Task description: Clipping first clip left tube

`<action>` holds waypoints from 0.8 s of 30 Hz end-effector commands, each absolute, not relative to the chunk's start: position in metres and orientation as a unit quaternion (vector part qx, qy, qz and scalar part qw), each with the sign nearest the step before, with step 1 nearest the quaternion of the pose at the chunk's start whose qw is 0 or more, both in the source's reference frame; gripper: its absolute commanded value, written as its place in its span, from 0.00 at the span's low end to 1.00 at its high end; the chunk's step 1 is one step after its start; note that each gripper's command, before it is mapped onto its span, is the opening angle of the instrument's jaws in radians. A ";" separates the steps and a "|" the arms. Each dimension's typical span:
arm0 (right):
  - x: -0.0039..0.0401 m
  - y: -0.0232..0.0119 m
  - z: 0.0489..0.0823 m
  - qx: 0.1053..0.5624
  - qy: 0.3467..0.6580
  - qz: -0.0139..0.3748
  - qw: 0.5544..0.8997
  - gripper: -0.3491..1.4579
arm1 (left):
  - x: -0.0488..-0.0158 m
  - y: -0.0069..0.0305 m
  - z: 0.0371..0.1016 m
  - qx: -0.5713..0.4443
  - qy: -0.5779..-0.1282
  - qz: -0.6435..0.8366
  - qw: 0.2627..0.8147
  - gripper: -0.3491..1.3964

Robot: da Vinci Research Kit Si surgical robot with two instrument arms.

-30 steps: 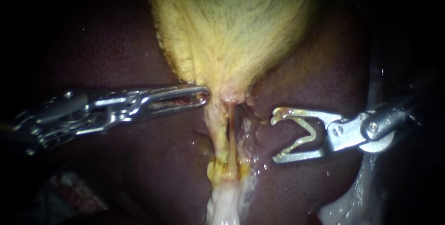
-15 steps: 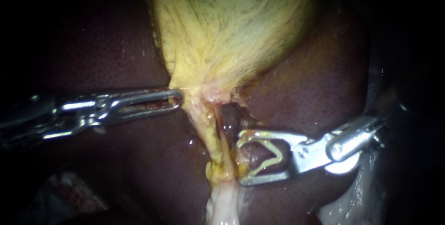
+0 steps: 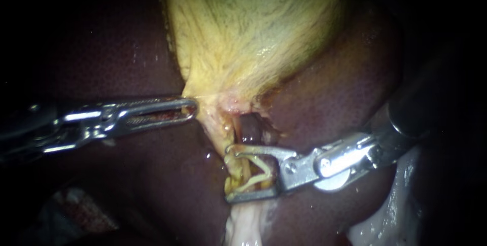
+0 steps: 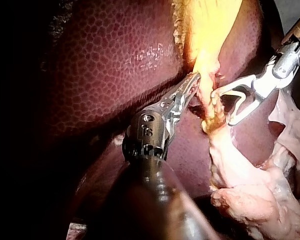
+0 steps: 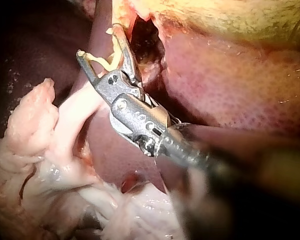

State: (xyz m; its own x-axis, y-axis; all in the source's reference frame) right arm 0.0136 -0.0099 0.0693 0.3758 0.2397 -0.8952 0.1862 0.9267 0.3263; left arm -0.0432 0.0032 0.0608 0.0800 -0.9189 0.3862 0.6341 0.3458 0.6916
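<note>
The yellow gallbladder (image 3: pixel 253 33) narrows to a neck, from which thin yellowish tubes run down. My left instrument (image 3: pixel 192 108) comes in from the left, its jaws shut on the edge of the gallbladder neck and holding it taut to the left. My right instrument (image 3: pixel 229 173) comes in from the right with open jaws that carry a pale open clip (image 3: pixel 259 171). These jaws straddle the left tube (image 3: pixel 235 167), and the clip stands wide around it. The left wrist view shows the same: left jaws (image 4: pixel 194 82) on the neck, right jaws (image 4: pixel 221 107) astride the strand.
Dark red liver (image 3: pixel 329 99) surrounds the gallbladder. A dark opening (image 3: pixel 249 128) lies just above the right instrument's jaws. Pale fatty tissue (image 3: pixel 246 225) hangs below the tubes, and more (image 3: pixel 385 220) lies under the right shaft. The right wrist view shows this white tissue (image 5: pixel 65 130) beside the right instrument (image 5: pixel 97 42).
My right instrument has moved left and slightly down, from clear of the tissue to astride the tubes. My left instrument has drawn the gallbladder neck to the left.
</note>
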 end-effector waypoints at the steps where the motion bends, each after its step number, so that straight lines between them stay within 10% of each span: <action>1: 0.0135 -0.0097 0.0696 0.191 0.557 0.016 0.808 0.52 | -0.0431 0.0032 0.0607 0.176 -0.405 -0.544 0.713 0.00; 24: 0.0131 -0.0096 0.0724 0.184 0.502 0.005 0.845 0.51 | -0.0430 0.0032 0.0589 0.177 -0.405 -0.546 0.711 0.00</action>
